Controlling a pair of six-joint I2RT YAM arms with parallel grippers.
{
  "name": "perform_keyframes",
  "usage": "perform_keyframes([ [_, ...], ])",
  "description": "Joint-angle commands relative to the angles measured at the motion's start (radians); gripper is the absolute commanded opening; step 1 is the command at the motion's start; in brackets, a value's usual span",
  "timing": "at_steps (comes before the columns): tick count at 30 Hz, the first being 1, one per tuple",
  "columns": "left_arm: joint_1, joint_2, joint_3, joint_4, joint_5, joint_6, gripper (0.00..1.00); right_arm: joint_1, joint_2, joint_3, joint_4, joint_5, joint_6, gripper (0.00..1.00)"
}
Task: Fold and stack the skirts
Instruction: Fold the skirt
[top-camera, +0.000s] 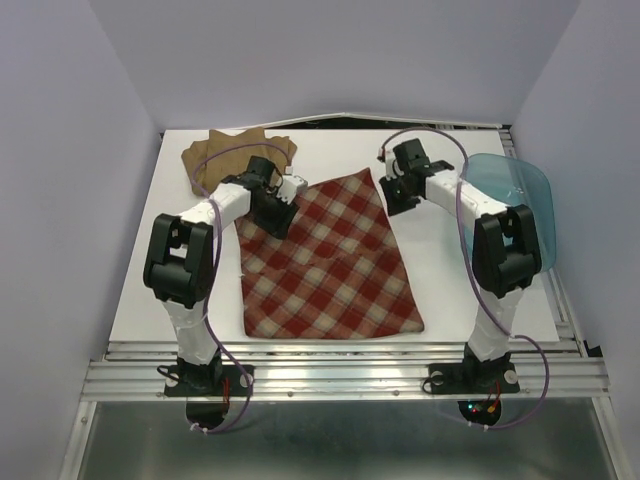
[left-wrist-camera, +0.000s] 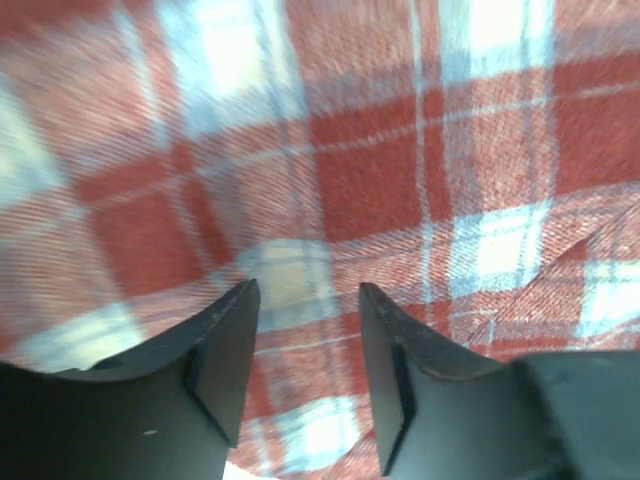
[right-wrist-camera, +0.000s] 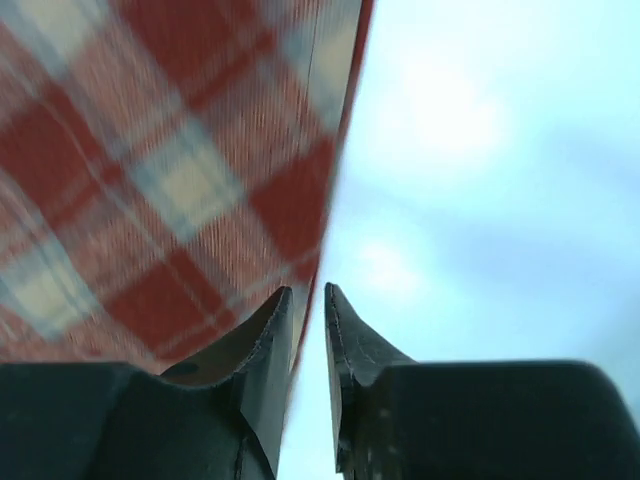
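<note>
I'm hovering my left gripper (left-wrist-camera: 305, 290), fingers spread, over the plaid skirt (top-camera: 325, 265) lying mid-frame. My right gripper (right-wrist-camera: 308, 290), fingers almost together, is sitting at its right edge, pinching nothing; I reckon it's risking closing beside the hem.

The desk (top-camera: 440, 270) is seen from high above its near edge, angled down and forward. The plaid skirt (top-camera: 325, 260), shared by all views, is shown close up from each wrist: its surface past the left fingers (left-wrist-camera: 225, 370), its edge past the right fingers (right-wrist-camera: 265, 370).
</note>
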Motion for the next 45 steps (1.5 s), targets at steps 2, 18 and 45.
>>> perform_keyframes([
  [2,0.038,-0.069,0.172,-0.082,-0.002,0.09,0.63,-0.004,0.049,0.217,0.01,0.042,-0.187,0.33],
  [18,0.202,0.115,0.459,-0.185,0.033,0.206,0.64,-0.004,0.385,0.511,0.496,-0.346,-0.651,0.77],
  [45,0.257,0.295,0.395,-0.176,0.081,0.229,0.48,-0.004,0.576,0.625,0.231,-0.474,-1.069,0.08],
])
